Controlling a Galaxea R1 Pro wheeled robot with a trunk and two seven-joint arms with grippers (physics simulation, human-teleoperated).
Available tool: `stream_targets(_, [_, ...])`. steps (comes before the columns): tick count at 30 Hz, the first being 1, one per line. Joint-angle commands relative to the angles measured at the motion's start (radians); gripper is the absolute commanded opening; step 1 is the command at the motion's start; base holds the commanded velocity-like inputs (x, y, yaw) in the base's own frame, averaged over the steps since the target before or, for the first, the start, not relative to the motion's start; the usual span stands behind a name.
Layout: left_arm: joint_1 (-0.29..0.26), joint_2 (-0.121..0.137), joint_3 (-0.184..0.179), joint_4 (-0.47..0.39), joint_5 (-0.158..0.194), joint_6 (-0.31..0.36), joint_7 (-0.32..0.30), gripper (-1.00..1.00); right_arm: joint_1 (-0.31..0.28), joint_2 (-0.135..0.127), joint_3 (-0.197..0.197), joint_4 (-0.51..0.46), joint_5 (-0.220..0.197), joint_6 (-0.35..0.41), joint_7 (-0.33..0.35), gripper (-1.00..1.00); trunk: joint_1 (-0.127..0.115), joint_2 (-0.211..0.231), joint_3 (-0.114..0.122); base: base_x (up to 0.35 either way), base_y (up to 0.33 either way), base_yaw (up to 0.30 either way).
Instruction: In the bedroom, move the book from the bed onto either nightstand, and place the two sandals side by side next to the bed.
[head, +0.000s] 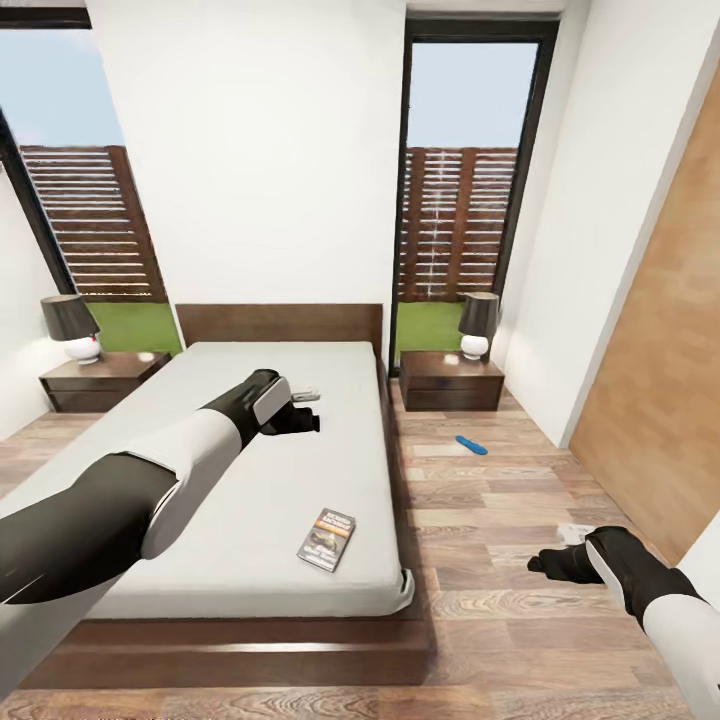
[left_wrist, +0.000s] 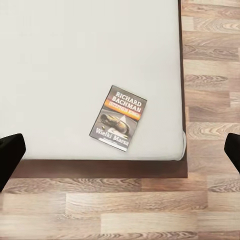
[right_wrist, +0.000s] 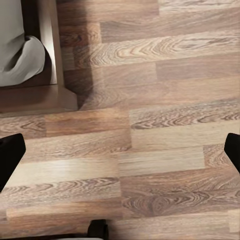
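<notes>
The left gripper (head: 312, 420) is held above the foot end of the bed (head: 260, 560); in the left wrist view its two dark fingers (left_wrist: 10, 155) are seen set wide apart at the picture's edges, with nothing between them. The right gripper (head: 545, 562) is held high over the wood floor (head: 500, 640) to the right of the bed, and its fingers (right_wrist: 9, 157) are likewise spread wide and empty, with bare planks and the bed's foot corner (right_wrist: 30, 60) seen beneath.

The book (head: 327, 539) is laid flat on the mattress near the foot corner on the robot's right, close to the edges; its cover faces up. One blue sandal (head: 471, 444) is seen on the floor, between the bed and the right wall, in front of the right nightstand (head: 450, 382). A lamp (head: 477, 324) is carried on that nightstand, and another (head: 72, 328) on the left nightstand (head: 100, 380).
</notes>
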Motion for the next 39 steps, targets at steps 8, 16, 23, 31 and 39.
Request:
stream_targets(8, [-0.001, 0.0, -0.005, 0.0, 0.009, 0.003, 0.01, 1.0, -0.001, 0.0, 0.0, -0.002, -0.001, 0.005, 0.002, 1.0, 0.0, -0.001, -0.002, 0.0, 0.058, 0.035])
stream_targets(16, [-0.001, 0.0, -0.005, 0.0, 0.009, 0.003, 0.01, 1.0, -0.001, 0.0, 0.0, -0.002, 0.0, 0.005, 0.002, 1.0, 0.0, -0.001, -0.002, 0.0, 0.015, 0.009])
stream_targets(23, [-0.001, 0.0, -0.005, 0.001, 0.009, 0.003, 0.01, 1.0, -0.001, 0.0, 0.0, -0.002, -0.001, 0.005, 0.002, 1.0, 0.0, -0.001, -0.002, 0.0, 0.004, 0.002])
stream_targets(31, [-0.001, 0.0, -0.005, 0.001, 0.009, 0.003, 0.011, 1.0, -0.001, 0.0, -0.001, -0.002, -0.001, 0.005, 0.002, 1.0, 0.0, -0.001, -0.002, 0.0, 0.001, 0.0])
stream_targets(39, [-0.001, 0.0, -0.005, 0.003, 0.009, 0.003, 0.012, 1.0, -0.001, -0.001, -0.002, -0.002, -0.001, 0.006, 0.002, 1.0, 0.027, -0.05, -0.024, 0.0, 0.0, 0.0])
